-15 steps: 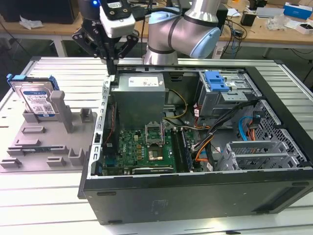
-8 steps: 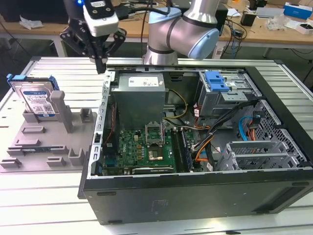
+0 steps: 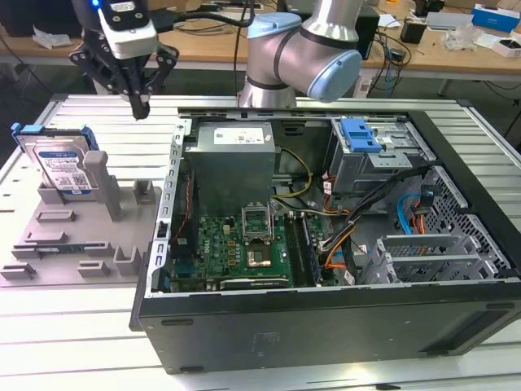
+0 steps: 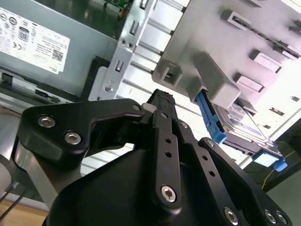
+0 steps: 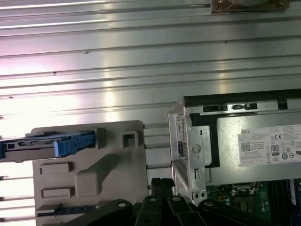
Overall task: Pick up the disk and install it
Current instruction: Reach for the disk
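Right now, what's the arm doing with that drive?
The gripper is shut and empty. It hangs above the table between the grey holder and the open PC case. The disk stands on edge in that holder at the exterior view's left, not yet picked up or installed.
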`<state>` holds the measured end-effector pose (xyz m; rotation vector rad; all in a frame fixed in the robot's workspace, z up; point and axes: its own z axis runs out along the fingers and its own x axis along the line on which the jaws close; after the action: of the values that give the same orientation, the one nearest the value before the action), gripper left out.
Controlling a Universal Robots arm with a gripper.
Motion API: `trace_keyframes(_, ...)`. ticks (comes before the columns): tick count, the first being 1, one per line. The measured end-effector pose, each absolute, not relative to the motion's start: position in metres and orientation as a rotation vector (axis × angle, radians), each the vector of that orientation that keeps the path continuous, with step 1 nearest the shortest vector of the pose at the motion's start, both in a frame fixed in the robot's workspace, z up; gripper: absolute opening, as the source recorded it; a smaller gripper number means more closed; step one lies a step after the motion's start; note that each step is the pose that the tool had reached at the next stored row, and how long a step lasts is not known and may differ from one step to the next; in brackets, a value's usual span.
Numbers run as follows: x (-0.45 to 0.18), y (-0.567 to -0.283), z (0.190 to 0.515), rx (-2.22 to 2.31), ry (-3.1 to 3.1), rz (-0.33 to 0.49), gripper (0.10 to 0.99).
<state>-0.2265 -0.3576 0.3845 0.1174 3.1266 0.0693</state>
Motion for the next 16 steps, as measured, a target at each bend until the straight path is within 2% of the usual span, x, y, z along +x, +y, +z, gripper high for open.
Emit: trace_keyframes(16, -0.288, -0.342, 0.375, 0.119, 3.152, 0.068, 0.106)
